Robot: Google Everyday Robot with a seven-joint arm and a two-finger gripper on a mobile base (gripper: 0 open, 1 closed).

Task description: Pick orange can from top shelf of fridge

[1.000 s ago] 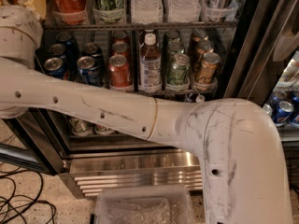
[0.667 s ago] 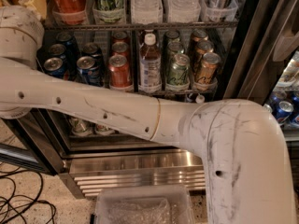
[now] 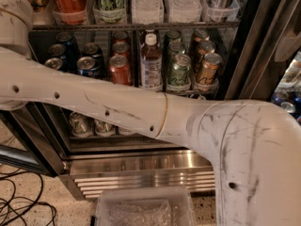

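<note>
A speckled floor with loose black cables (image 3: 21,206) is showing at the bottom left, and the fridge (image 3: 141,173) is filling the rest of the background, its steel grille sitting just above a clear plastic bin (image 3: 146,211). The robot's white arm (image 3: 141,112) is spanning the whole view from lower right to upper left and is covering the front edge of the top shelf (image 3: 186,92) on the left side. The pincer is lying out of frame, somewhere past the upper left edge, and is closed, but I cannot tell whether it is holding anything.

The orange can (image 3: 120,69) is standing on that shelf at the front of its column. A blue can (image 3: 88,66) is sitting just beside it on the left and a labelled bottle (image 3: 151,62) just beside it on the right.

The risks, as I am judging them:
- The neighbours are crowding the can, so a slightly off-centre approach is likely to be knocking the blue can or tipping the tall, narrow bottle.
- More orange-red tops are lining up behind it, and a deep reach may be pushing them back.
- The rack above, carrying the Coca-Cola can (image 3: 70,1), is hanging low, leaving little room for lifting.
- The arm is hiding part of the shelf, so alignment is resting on a partial view.
</note>
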